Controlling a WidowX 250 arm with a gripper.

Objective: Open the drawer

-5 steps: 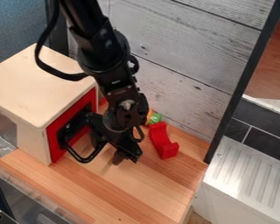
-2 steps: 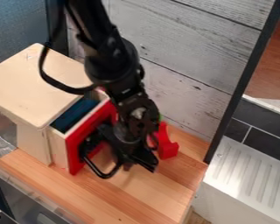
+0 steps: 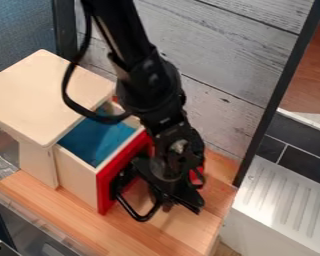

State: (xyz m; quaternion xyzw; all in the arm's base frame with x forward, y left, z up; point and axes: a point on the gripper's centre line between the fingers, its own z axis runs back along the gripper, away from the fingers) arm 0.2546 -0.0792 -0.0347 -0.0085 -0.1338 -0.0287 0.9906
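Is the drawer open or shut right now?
Open: the drawer juts out of the wooden cabinet, its blue interior showing behind the red front.

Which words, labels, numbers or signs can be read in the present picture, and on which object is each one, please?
None can be read.
Small pale marks on the black robot arm: too small to read.
Drawer's red front and wooden cabinet's top: no readable text.

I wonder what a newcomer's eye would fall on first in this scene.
Probably the large black robot arm, slanting down from the top edge through the middle. Next would come the red-fronted wooden drawer, standing open from the pale wooden cabinet at left, its bright blue interior showing. The black looped handle juts from its front.
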